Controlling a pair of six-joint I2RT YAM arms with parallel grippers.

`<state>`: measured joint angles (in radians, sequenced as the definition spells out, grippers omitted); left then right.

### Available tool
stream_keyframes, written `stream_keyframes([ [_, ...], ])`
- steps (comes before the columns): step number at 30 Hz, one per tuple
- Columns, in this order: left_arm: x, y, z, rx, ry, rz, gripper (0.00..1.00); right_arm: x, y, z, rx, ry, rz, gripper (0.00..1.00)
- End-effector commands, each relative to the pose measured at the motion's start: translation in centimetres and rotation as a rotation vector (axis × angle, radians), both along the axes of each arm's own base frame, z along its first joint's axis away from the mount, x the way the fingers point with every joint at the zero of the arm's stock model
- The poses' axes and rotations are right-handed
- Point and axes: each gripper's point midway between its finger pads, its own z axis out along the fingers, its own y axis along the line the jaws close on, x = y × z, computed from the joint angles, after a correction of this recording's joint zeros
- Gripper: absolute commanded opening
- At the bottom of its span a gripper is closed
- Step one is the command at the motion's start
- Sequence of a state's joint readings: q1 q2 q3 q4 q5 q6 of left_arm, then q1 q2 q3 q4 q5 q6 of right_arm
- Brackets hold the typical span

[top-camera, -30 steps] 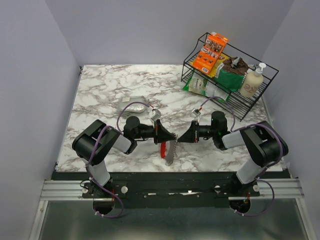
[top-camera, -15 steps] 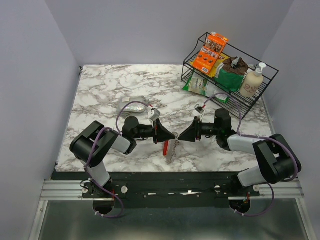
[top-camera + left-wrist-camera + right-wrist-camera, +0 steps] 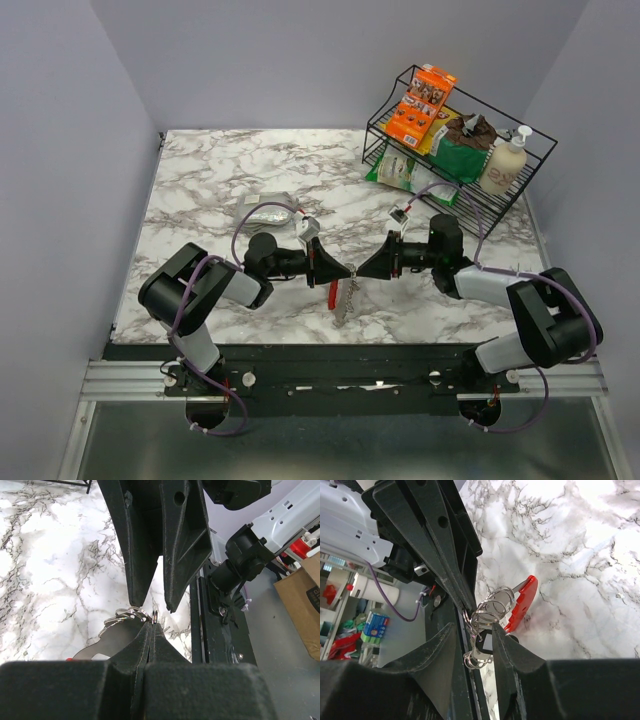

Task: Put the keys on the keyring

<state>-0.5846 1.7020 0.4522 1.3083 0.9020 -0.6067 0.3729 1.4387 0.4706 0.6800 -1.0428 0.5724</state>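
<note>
keyring (image 3: 496, 605) — pinched in left gripper (image 3: 151, 626)

Black-and-grey arm links, purple cables, matte black wedge jaws with round holes.

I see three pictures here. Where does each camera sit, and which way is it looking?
Top external: above and behind the arms, looking down on the marble table; both arms and their bases show.
Left wrist: on the left arm, looking along its shut left gripper at the opposite fingers.
Right wrist: on the right arm, looking past its open right gripper toward the left arm.
Shared: both wrist views show the keyring between the grippers.
</note>
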Motion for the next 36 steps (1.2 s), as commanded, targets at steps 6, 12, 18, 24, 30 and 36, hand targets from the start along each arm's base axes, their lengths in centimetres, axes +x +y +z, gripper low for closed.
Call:
stream_keyframes([
  [6,-0.4,-0.3,7.3,-0.226,-0.337,-0.027,0.00,-0.1,0.2,-0.2,0.000,-0.009,0.041,0.40],
  [12,-0.3,-0.5,7.5,-0.231,-0.338,-0.026,0.00,0.1,0.3,0.0,0.007,-0.005,0.041,0.37],
  [18,-0.5,-0.7,7.3,-0.230,-0.329,-0.034,0.00,0.2,0.4,0.2,0.016,-0.004,0.046,0.35],
  [24,-0.5,-0.8,7.3,-0.231,-0.328,-0.036,0.00,0.1,0.5,0.4,0.025,0.001,0.060,0.27],
  [30,-0.5,-1.0,7.1,-0.230,-0.314,-0.034,0.00,-0.1,0.6,0.6,0.036,0.013,0.082,0.09],
  [36,-0.7,-1.1,7.1,-0.230,-0.314,-0.043,0.00,-0.2,0.7,0.6,0.022,0.017,0.094,0.01],
])
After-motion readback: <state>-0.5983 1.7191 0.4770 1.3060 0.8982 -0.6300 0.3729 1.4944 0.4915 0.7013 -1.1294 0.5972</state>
